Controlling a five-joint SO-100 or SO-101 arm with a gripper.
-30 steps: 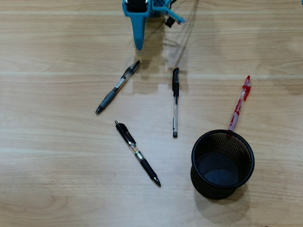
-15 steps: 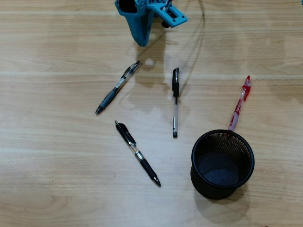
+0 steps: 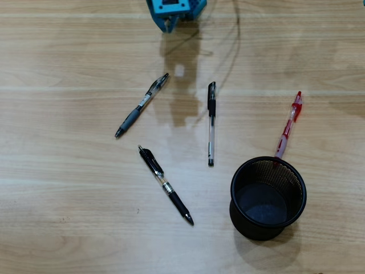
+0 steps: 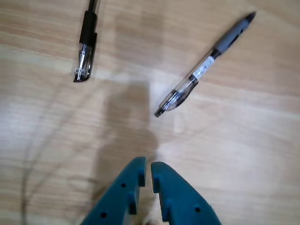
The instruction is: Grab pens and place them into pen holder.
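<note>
The overhead view showed 4 pens spread on a pale wooden table, and a black mesh pen holder standing upright at the lower right with nothing seen inside it. A grey-grip pen lay on a diagonal at upper left. A clear stick pen with a black cap lay almost vertical in the middle of the picture. A black retractable pen lay on a diagonal lower down, left of the holder. A red pen lay just beyond the holder, its lower end reaching the rim; whether it touched the rim could not be told. All 4 pens were outside the holder and well apart from each other. Only a teal part of the arm showed at the top edge there, so that view did not reveal the jaws.

The wrist view did. The teal gripper entered from the bottom edge, its 2 fingers nearly together with a thin gap between them and nothing held. It hung above bare wood. This view showed just 2 pens: the grey-grip pen at upper right, and the capped end of the stick pen at upper left. Both lay apart from the fingers. The holder, the red pen and the black retractable pen were outside this view.
</note>
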